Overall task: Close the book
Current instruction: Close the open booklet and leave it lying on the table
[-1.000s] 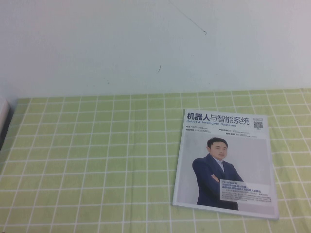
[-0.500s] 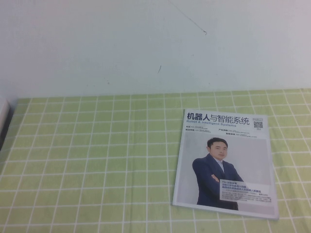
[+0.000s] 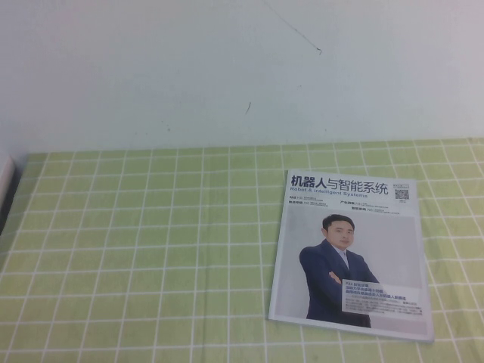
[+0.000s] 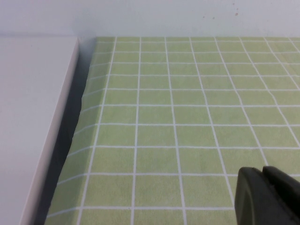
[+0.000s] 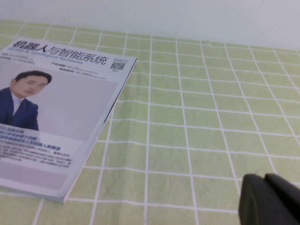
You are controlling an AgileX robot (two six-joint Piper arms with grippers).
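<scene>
Green cloth (image 3: pixel 151 249) with white squares covers the table, and a plain white wall (image 3: pixel 227 68) stands behind it.

I see the left gripper (image 4: pixel 269 197) only as a dark lump at the corner of its own wrist camera. It hangs over bare green cloth (image 4: pixel 178 117). I cannot tell if it is open or closed. Past it the cloth runs to its edge, where a flat white board (image 4: pixel 33 117) lies beside it. The magazine does not show from this arm's camera.

The right gripper (image 5: pixel 269 199) shows the same way, as a dark lump at the corner of its own wrist camera. I cannot tell if it is open or closed either. It is over bare cloth (image 5: pixel 197 117) too, and it does not touch the magazine (image 5: pixel 56 108). A strip of checked cloth lies between the two, so the magazine is near this gripper but apart from it.

From the high camera, the magazine (image 3: pixel 350 253) lies on the right part of the table, close to the near edge. It is shut and lies flat with its front cover up. The cover has big Chinese letters on top, the words "Robot & Intelligent Systems" under them, and a man in a dark blue suit with his arms crossed. A thin dark line (image 3: pixel 291 26) runs down the wall far behind it.
</scene>
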